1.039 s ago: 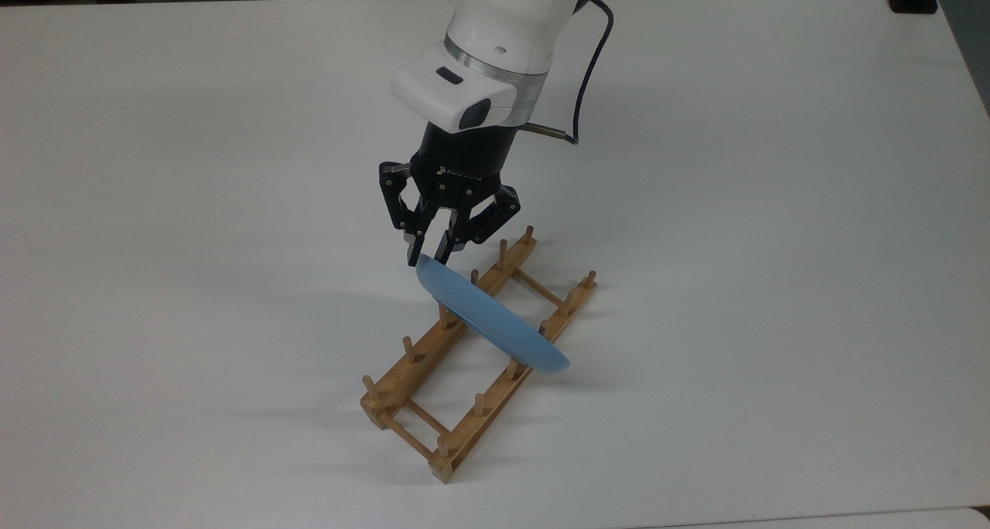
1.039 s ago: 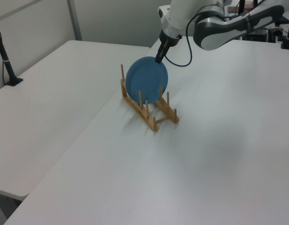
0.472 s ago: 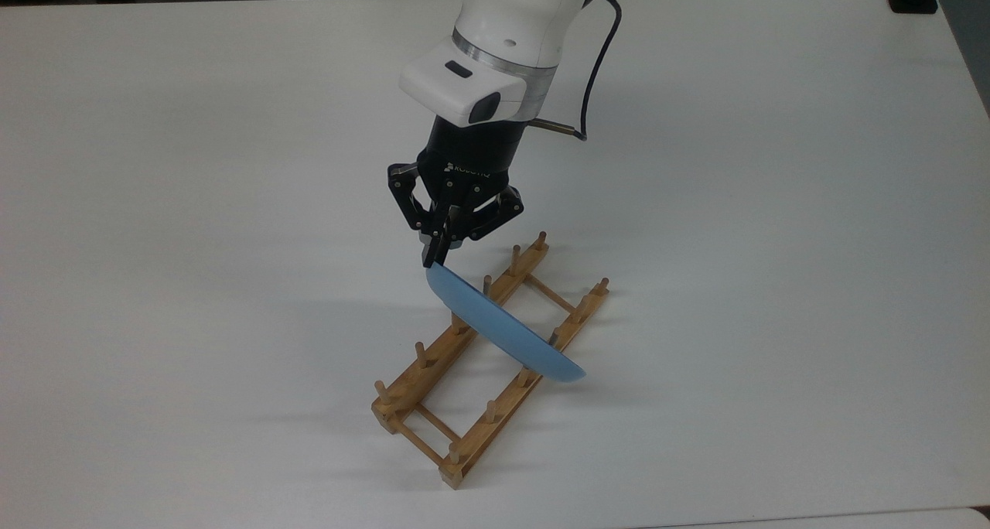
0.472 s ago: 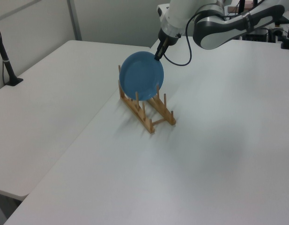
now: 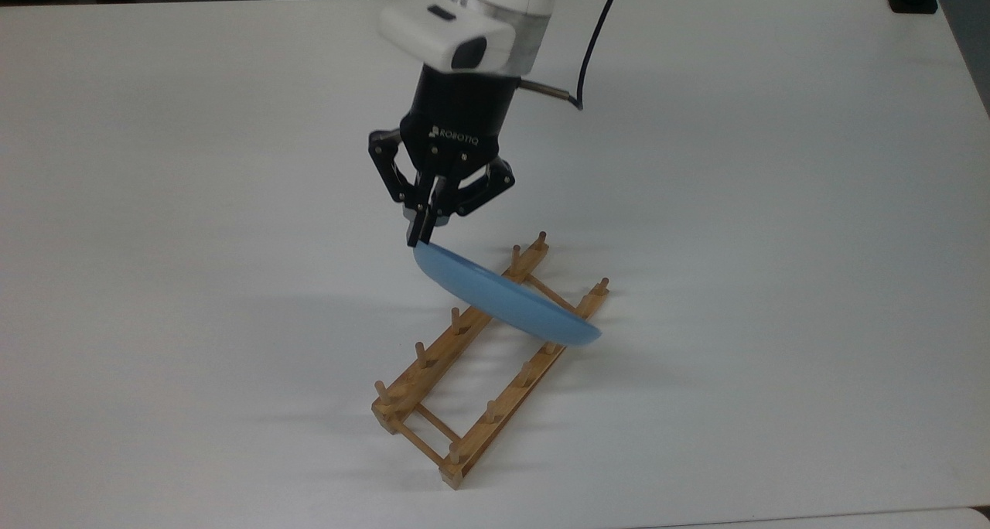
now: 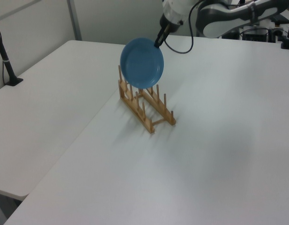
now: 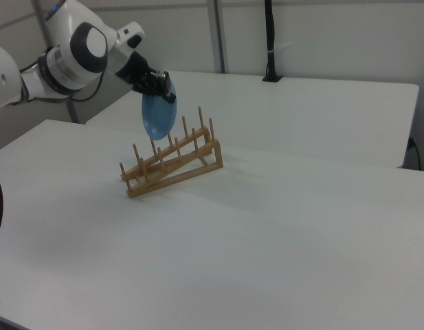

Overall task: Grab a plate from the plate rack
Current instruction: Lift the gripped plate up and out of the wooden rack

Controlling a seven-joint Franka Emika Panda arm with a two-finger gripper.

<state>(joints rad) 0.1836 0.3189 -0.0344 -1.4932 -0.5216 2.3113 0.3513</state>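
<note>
The claw [image 5: 421, 231] grips the plate [image 5: 503, 297] by its rim. It hangs above the plate rack [image 5: 464, 374], apparently clear; carrying it away remains.

arm [image 5: 495, 3] angled down | gripper [image 5: 421, 235] | fingers pinched together

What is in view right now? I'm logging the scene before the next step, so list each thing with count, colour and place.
plate: one, light blue, lifted above the rack, held by its rim at the top view's left end.
plate rack: one, light-brown wood, on the table under the plate.
table: white; the left view shows a second one beside it.
black post: one, at the far table edge in the right view.
cable: one, black, hanging by the wrist.
arm: one, white.
gripper: one, black, fingers closed on the plate's rim.
</note>
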